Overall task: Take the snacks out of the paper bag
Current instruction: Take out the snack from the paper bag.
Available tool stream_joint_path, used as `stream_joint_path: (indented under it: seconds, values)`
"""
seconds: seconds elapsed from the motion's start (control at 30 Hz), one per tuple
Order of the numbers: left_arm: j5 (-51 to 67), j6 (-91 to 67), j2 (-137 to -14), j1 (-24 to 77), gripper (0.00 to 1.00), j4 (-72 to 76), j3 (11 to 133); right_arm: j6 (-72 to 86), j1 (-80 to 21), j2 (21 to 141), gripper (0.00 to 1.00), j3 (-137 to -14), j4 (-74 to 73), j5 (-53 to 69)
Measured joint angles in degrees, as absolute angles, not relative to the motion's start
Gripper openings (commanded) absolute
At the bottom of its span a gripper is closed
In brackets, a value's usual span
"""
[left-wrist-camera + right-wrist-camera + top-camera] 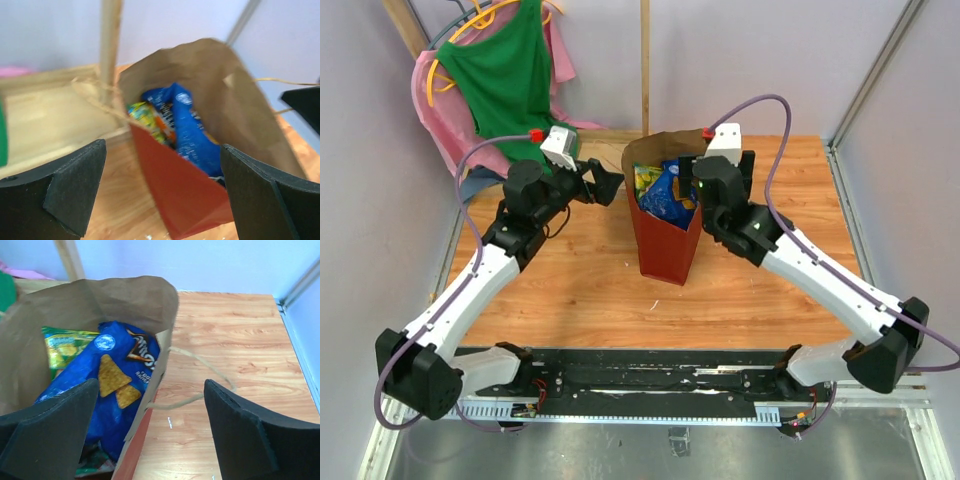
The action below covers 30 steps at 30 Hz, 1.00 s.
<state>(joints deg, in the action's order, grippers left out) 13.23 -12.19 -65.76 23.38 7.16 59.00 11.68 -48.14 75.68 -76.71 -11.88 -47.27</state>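
Observation:
The dark red paper bag (pixel 665 245) stands upright mid-table, its mouth open. Inside lie a blue Doritos bag (pixel 672 192) and a yellow-green packet (pixel 646 180). Both show in the right wrist view, the Doritos bag (pixel 112 385) and the yellow-green packet (pixel 65 347), and in the left wrist view (pixel 187 127). My left gripper (pixel 610 185) is open, level with the bag's left rim, just left of it. My right gripper (pixel 705 190) is open over the bag's right rim (pixel 162 347), one finger inside the bag and one outside. Other snacks are hidden.
Green and pink clothes (pixel 505 70) hang on hangers at the back left. A wooden post (pixel 645 60) stands behind the bag. A cord handle (pixel 200 380) hangs outside the bag's right side. Walls close in the table left and right.

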Motion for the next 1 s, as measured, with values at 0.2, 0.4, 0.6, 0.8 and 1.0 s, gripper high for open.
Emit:
stream_joint_path:
  seconds: [0.2,0.4,0.6,0.8,1.0]
  values:
    - [1.85,-13.15,-68.93,23.38,1.00,2.42,59.00,16.64,-39.97,79.81,0.79,-79.11,-19.16,-42.35]
    - [-0.16,-13.58,-72.47,23.38,0.99,2.66,59.00,19.46,-36.56,81.69,0.77,-78.46,-21.67,-36.58]
    - [-0.03,-14.37,-76.03,23.38,0.95,3.27,59.00,21.12,-33.82,81.97,0.76,-77.36,-21.71,-31.86]
    - [2.81,-14.83,-77.43,23.38,0.85,6.00,59.72,23.22,-30.41,82.52,0.66,-74.65,-21.08,-26.35]
    - [7.35,-16.21,-78.59,23.38,0.87,8.19,61.76,24.08,-30.22,83.44,0.32,-74.41,-19.81,-24.10]
